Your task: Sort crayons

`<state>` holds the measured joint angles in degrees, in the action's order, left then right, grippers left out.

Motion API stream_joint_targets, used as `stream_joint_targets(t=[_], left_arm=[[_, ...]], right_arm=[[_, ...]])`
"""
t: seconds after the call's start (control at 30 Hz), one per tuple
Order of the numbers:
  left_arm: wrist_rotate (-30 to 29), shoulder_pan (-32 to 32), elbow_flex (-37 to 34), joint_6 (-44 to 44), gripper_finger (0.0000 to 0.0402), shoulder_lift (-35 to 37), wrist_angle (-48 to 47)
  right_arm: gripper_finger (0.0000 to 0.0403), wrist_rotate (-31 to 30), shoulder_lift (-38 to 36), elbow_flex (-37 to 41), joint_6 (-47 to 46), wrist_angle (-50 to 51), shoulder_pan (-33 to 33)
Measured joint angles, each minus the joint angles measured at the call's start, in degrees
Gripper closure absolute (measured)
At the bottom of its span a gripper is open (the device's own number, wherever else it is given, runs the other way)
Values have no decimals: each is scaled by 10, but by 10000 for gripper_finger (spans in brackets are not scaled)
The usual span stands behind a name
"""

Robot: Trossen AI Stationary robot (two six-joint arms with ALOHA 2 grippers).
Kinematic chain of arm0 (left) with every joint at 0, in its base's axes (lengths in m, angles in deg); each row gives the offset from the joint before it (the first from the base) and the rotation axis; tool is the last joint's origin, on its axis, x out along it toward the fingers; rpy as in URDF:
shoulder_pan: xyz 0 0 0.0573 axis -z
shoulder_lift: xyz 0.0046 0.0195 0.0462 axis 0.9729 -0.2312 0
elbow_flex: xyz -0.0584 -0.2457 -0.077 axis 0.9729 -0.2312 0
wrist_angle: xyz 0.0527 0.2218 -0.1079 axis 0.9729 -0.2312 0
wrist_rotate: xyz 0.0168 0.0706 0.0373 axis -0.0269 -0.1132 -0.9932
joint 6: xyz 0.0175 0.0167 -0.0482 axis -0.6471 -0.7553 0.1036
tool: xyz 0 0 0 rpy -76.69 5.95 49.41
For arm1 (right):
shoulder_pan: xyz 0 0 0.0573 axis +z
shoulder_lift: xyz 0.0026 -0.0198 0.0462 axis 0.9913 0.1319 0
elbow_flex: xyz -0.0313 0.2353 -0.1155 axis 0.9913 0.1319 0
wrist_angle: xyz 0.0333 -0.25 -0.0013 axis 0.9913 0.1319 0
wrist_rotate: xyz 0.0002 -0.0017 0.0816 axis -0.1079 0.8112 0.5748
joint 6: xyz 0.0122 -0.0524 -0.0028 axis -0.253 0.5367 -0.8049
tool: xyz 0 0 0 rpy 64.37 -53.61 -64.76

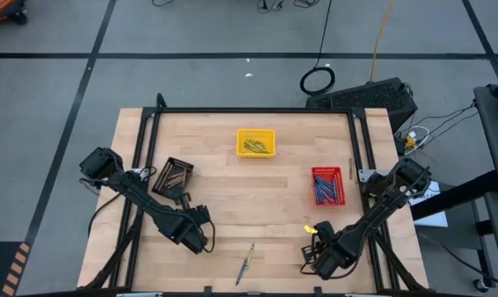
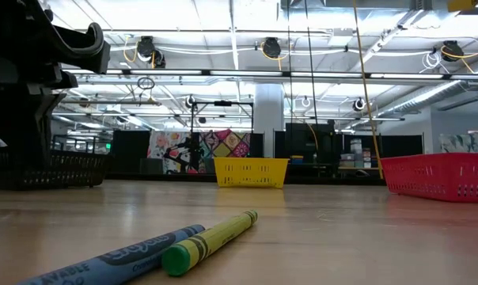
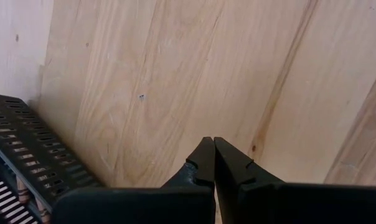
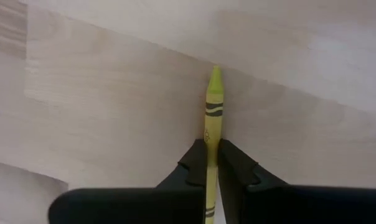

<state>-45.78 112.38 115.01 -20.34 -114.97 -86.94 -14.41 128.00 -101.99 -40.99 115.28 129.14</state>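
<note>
Crayons [image 2: 176, 245], one blue and one yellow-green, lay touching at the table's [image 1: 216, 206] near edge, between the two arms. The right gripper [image 4: 211, 163], low at the near right, pinched a yellow crayon [image 4: 213, 109] by its lower half, tip pointing forward. The left gripper [image 3: 213, 163], near left beside the black tray [image 1: 173, 175], had its fingers closed on nothing. Farther off sat the red tray [image 1: 326, 185] holding blue crayons, and farthest, the yellow tray [image 1: 256, 142] with yellowish ones. The held crayon probably belonged in the yellow tray; a firm grip and a release low over the tray would keep it from bouncing out.
</note>
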Motion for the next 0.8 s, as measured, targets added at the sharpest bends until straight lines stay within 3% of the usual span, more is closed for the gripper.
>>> stream_joint_targets(t=[0.13,0.47,0.8], left_arm=[[0,0,0,0,401,0,0],[0,0,0,-1,402,0,0],[4,-1,0,4,402,0,0]], right_arm=[[402,-47,-13,2,8,11,-2],[403,-68,-23,-7,32,8,-8],[403,-129,-61,-21,173,8,-77]])
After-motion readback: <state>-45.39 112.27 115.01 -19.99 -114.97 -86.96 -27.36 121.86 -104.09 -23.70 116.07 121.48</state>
